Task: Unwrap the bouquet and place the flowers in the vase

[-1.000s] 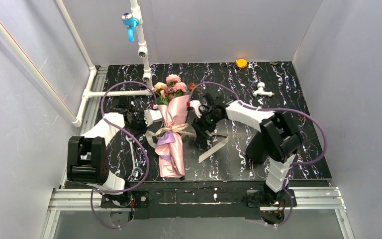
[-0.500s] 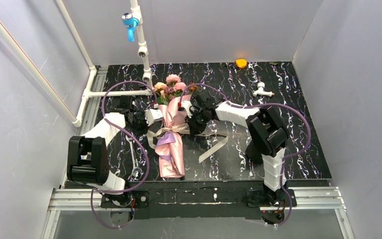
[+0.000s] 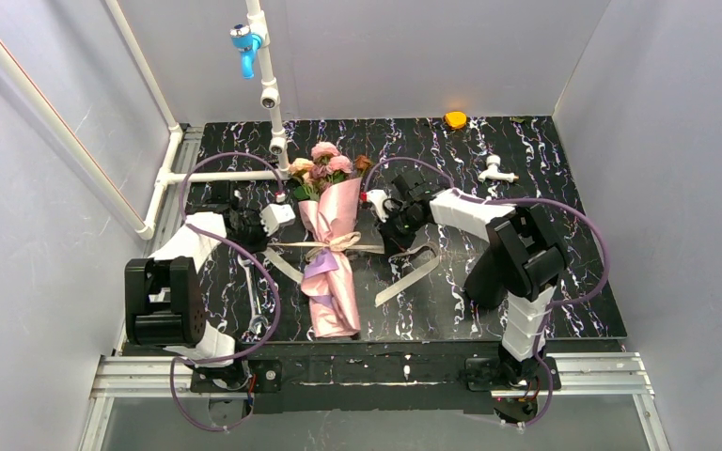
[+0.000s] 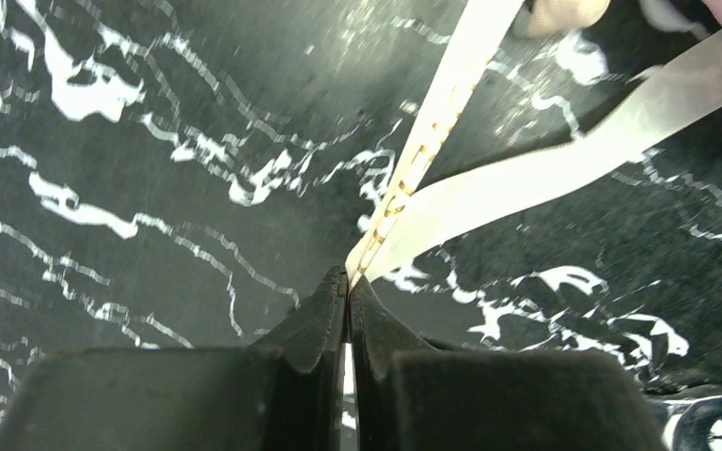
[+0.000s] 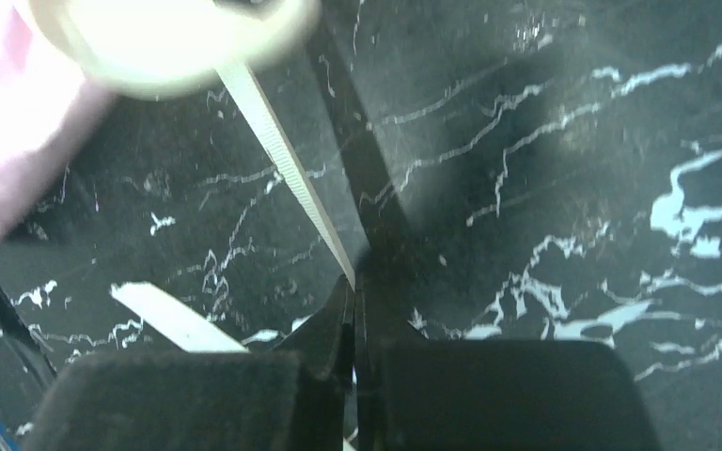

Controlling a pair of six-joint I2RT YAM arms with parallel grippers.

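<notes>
A wrench (image 3: 253, 299) lies on the black marbled surface (image 3: 564, 282) beside the left arm, near the front edge. The left fingers (image 4: 346, 293) are pressed fully together on the beige ribbon (image 3: 336, 242). In the left wrist view the ribbon leaves their tips as two strands: one edge-on running up and away, the other flat and sweeping off to the right. From above, a thin strand runs taut from the left fingers to the knot on the bouquet (image 3: 332, 282), and a loose tail slants down on the surface just left of the wrap. The bouquet lies on the surface between the two arms, narrow end toward the bases, with the ribbon tied around its middle. The flowers (image 3: 324, 162) stick out of its far end, inside the pink paper. Right of the knot another taut strand leads to the right fingers (image 5: 354, 287), which are also closed tight, pinching that strand at their tips low over the surface. A flat beige strip (image 3: 406, 278) lies loose on the surface near them. Farther right and back sit a small white fitting (image 3: 495, 170) and, at the far edge, a yellow object (image 3: 455, 119)
</notes>
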